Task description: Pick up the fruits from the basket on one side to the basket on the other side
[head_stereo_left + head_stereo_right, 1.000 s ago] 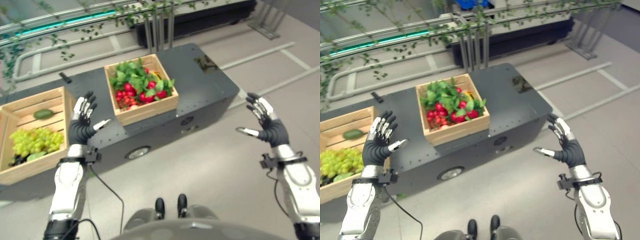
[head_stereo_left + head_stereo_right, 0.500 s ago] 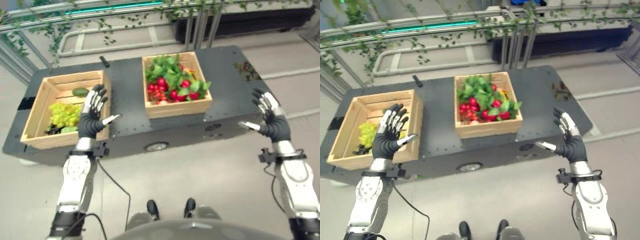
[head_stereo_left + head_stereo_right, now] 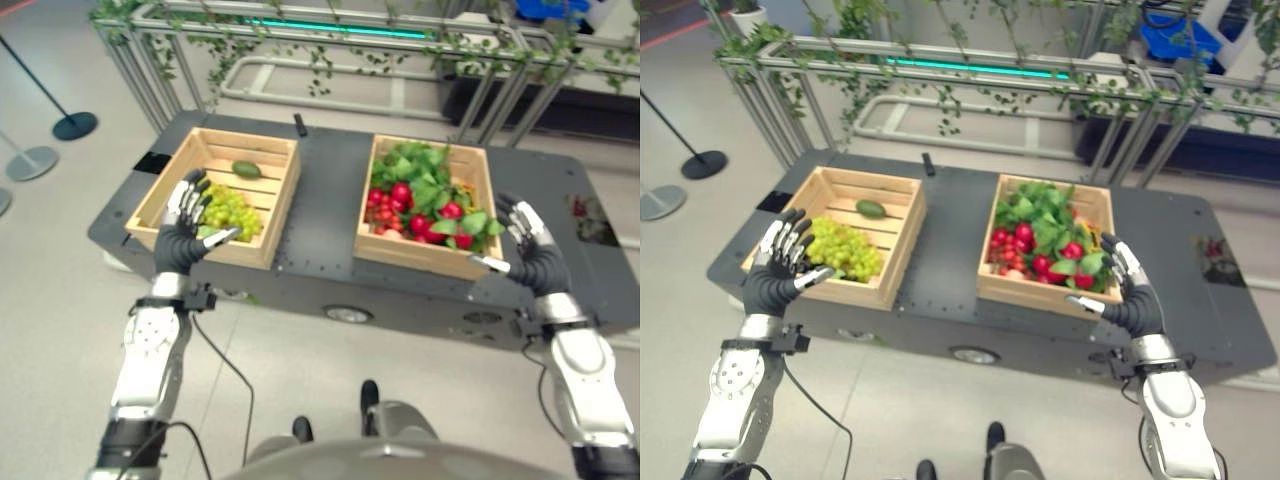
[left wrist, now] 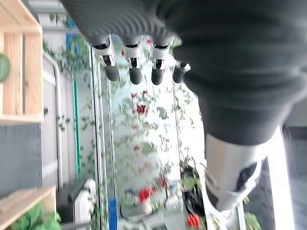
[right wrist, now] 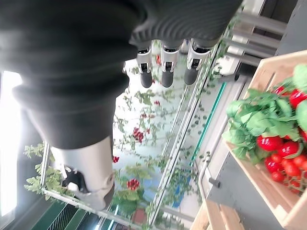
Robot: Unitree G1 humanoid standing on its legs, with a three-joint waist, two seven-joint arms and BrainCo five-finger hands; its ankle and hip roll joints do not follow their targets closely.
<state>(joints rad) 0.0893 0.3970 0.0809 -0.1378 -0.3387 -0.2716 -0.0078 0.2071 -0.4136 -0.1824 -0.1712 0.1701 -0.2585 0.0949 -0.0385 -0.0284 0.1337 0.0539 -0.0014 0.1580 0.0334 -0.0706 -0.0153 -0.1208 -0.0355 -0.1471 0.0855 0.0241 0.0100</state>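
Now | slatted wooden crates (image 3: pixel 902 232) | left hand (image 3: pixel 183 233), right hand (image 3: pixel 533 258) splayed wide, empty

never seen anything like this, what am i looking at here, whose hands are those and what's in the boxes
They belong to a humanoid robot. Two pictures come from cameras in its head, looking down; the other two come from cameras on its wrists, looking along the fingers. Its left hand and right hand are both raised, fingers spread, holding nothing. In front of it is a dark platform carrying two wooden crates. The left crate holds green grapes and a green avocado-like fruit. The right crate holds red fruits among green leaves. Behind stands a metal rail with vines.
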